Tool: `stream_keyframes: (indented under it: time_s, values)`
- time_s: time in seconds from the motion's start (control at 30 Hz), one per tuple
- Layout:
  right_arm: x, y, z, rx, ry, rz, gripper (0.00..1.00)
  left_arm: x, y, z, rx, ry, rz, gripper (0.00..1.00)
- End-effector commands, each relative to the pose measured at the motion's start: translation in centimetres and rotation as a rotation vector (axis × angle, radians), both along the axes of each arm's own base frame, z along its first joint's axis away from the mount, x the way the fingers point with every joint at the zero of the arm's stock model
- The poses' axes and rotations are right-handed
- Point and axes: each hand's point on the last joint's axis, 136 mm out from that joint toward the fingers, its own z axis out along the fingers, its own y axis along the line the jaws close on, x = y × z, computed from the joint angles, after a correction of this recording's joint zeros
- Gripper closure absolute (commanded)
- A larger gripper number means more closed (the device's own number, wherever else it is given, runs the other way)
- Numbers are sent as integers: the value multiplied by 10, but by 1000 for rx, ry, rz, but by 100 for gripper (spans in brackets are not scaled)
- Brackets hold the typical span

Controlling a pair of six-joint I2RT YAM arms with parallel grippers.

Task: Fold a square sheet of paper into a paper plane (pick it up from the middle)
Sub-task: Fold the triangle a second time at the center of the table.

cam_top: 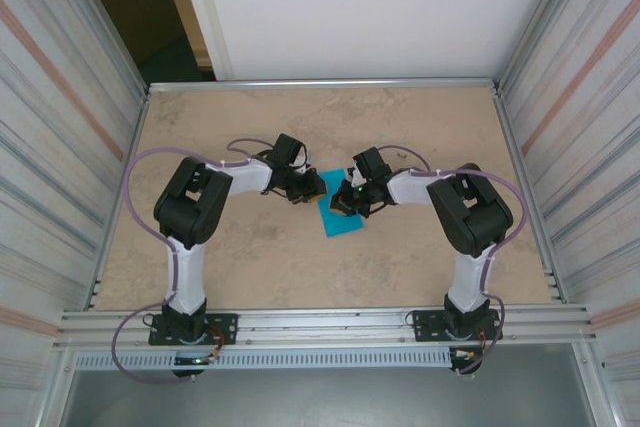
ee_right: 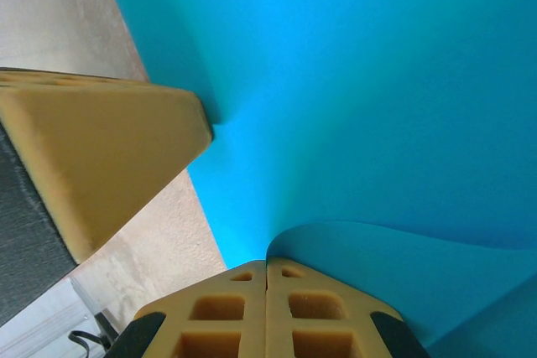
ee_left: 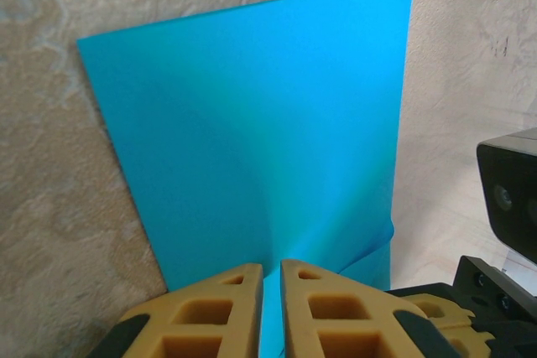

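There was one square sheet of thin turquoise-blue paper [cam_top: 340, 217] and I counted two grippers on it, both mine; the sheet lay on the mottled beige stone-look table [cam_top: 220, 127], about midway between my arms and a little nearer the right one.

My left gripper [cam_top: 300, 192] reached in from the left; in its wrist view [ee_left: 271, 291] the two tan honeycomb fingers [ee_left: 210, 316] stood almost together, with only a thin strip of the blue sheet [ee_left: 252, 140] showing between them, so it did not have the paper pinched; the sheet spread flat away from the fingers, and one corner beside it curled up off the table.

My right gripper [cam_top: 347, 202] came in from the other side, just beside the left; its fingers [ee_right: 226, 316] were pressed flush together [ee_right: 267, 291]; a curled lip of the sheet [ee_right: 377, 81] met their tips, but I could not tell whether it was nipped there.

Two lilac cables [cam_top: 140, 162] looped along my arms; ribbed metal walls [cam_top: 60, 97] stood on both sides.
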Motion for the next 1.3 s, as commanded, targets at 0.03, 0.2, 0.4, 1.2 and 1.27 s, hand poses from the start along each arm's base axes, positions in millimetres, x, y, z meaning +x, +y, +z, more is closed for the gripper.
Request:
stream_keyframes:
  time_s: [0.03,0.2,0.4,1.2,1.27]
  values:
    - [2,4,-2,0,15,-8,100,-15,15,-29,86,89,17,86]
    - [2,6,-2,6,17,-4,100,-15,15,-29,86,89,17,85]
    - [2,5,-3,3,24,-8,100,-15,15,-29,87,90,16,85]
    - [-5,-5,-14,-51,68,-22,100,-9,18,-21,96,70,17,85]
    - [-6,-5,-13,-51,66,-18,100,-10,17,-22,97,73,16,85]
